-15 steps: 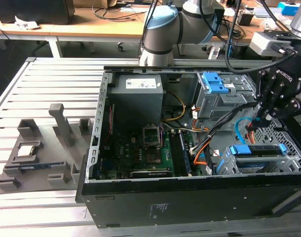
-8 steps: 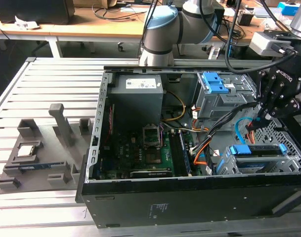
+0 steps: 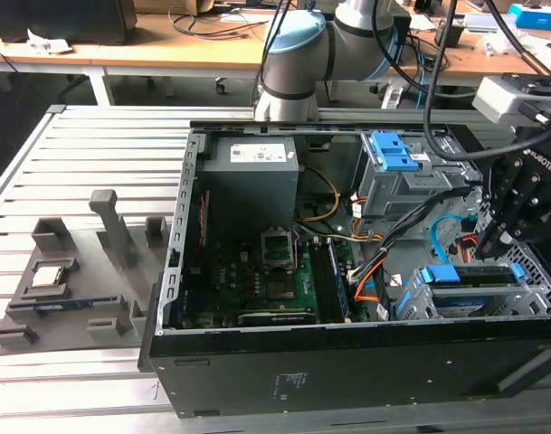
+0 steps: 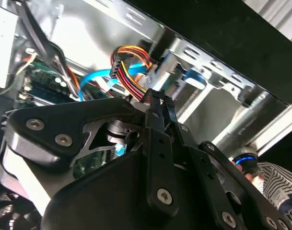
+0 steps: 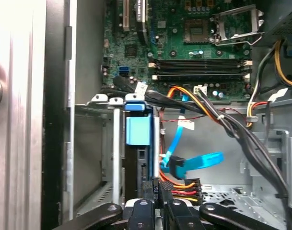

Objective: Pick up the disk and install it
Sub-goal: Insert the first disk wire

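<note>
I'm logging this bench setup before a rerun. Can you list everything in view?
Computer case: one, black, open, on the slatted metal table.
Circuit board: one, green, on the case floor.
Power supply: one, grey, rear of the case.
Drive bay: one, grey with a blue latch, rear corner.
Disk: one, blue-framed, seated in the front cage.
Cables: several, orange, red, yellow, blue, beside the cage.
Grey holder: one, exterior view's left.
Tool: one, black, fingers together, beside the disk.

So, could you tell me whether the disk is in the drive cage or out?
In: the disk sits in the cage, its blue bracket at the top.
</note>
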`<state>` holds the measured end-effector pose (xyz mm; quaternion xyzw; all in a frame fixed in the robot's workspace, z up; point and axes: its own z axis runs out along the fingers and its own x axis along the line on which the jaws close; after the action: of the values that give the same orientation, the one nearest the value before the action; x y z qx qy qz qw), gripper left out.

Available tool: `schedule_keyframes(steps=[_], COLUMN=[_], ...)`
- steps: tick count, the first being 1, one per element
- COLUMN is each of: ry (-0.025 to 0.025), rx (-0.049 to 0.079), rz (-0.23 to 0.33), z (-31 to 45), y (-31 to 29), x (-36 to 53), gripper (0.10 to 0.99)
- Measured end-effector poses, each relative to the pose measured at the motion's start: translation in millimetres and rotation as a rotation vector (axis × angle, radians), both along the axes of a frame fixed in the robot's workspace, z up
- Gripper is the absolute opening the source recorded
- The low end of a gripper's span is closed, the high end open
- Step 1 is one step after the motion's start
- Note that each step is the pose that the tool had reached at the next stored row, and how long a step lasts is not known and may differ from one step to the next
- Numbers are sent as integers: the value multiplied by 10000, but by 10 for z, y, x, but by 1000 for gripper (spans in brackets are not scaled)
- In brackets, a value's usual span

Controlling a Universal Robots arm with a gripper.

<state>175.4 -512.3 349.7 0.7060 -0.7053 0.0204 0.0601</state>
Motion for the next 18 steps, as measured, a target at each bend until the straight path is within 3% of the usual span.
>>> schedule_keyframes(steps=[3,18], ry=[0,0], rx=[2,5], rz=[2,-289], z=[-1,-61], y=[-80,-70], x=[1,49], gripper=[169,169])
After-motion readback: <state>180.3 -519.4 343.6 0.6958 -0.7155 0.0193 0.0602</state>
